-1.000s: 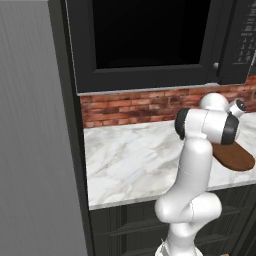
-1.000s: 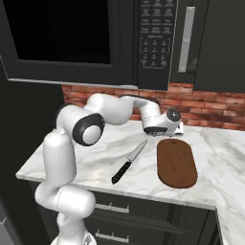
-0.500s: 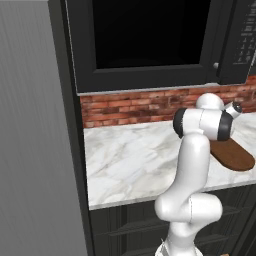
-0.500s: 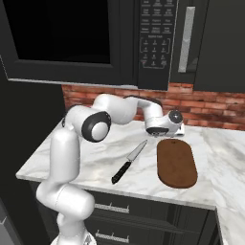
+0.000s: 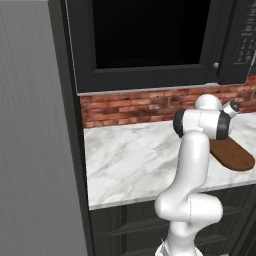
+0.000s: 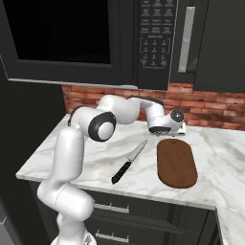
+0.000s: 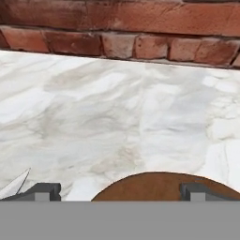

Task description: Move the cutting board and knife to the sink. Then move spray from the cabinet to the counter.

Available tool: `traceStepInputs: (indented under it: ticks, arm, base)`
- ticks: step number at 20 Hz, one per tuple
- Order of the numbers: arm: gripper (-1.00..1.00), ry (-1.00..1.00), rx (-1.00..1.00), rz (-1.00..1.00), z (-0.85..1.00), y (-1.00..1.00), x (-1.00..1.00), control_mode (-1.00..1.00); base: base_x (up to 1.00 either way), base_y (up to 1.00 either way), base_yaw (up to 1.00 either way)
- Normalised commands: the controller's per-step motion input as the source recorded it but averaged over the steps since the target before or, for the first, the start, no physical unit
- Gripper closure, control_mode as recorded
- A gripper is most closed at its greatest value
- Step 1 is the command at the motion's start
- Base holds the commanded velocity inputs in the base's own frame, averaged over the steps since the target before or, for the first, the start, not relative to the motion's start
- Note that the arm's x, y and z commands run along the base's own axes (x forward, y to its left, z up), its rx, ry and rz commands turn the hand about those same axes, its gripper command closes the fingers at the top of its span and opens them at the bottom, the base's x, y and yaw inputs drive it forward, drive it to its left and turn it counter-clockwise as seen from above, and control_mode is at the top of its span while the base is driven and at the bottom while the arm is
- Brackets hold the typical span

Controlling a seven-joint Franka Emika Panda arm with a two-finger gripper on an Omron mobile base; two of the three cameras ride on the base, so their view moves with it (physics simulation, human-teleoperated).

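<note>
In the left base view, you see the cutting board (image 5: pixel 232 154) lying flat on the marble tabletop (image 5: pixel 135 160), partly behind the arm's elbow, with the brick backsplash (image 5: pixel 130 107) behind it and the microwave (image 5: pixel 150 40) above. The board has not left the tabletop, so treat the first step as not yet done. In the right base view, check the claw (image 6: pixel 178 130): it hangs low just past the far narrow end of the cutting board (image 6: pixel 177 162), close to the brick wall, and it grips nothing. The knife (image 6: pixel 129 161) lies just beside the board on its left, apart from it, blade pointing toward the wall and black handle toward the tabletop's front edge. No sink and no spray bottle appear here; the dark cabinet door (image 6: pixel 217 43) to the right of the microwave is closed. In the hand view, the two finger tips (image 7: pixel 44 191) stand wide apart with bare space between them; the rounded end of the cutting board (image 7: pixel 159 186) lies between and beneath them, and the tip of the knife blade (image 7: pixel 14 185) shows at the lower left. Judge progress as the very start: the board looks to be the first target, still ungrasped. Remaining: board to sink, knife to sink, then spray from cabinet to tabletop.
</note>
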Motion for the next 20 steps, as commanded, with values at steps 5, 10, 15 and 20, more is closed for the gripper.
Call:
traceStepInputs:
  ticks: [5, 10, 15, 20]
  arm:
    - [-1.0, 0.02, 0.0, 0.0, -0.22, -0.1, 0.21, -1.0]
    - [-1.0, 0.01, 0.0, 0.0, -0.22, -0.07, 0.22, -1.0]
    - [-1.0, 0.0, 0.0, 0.0, -0.14, -0.04, 0.28, -1.0]
    - [-1.0, 0.0, 0.0, 0.0, -0.08, -0.09, 0.24, -1.0]
  base:
    - [0.0, 0.0, 0.0]
    - [0.0, 0.0, 0.0]
    - [0.0, 0.0, 0.0]
    - [0.0, 0.0, 0.0]
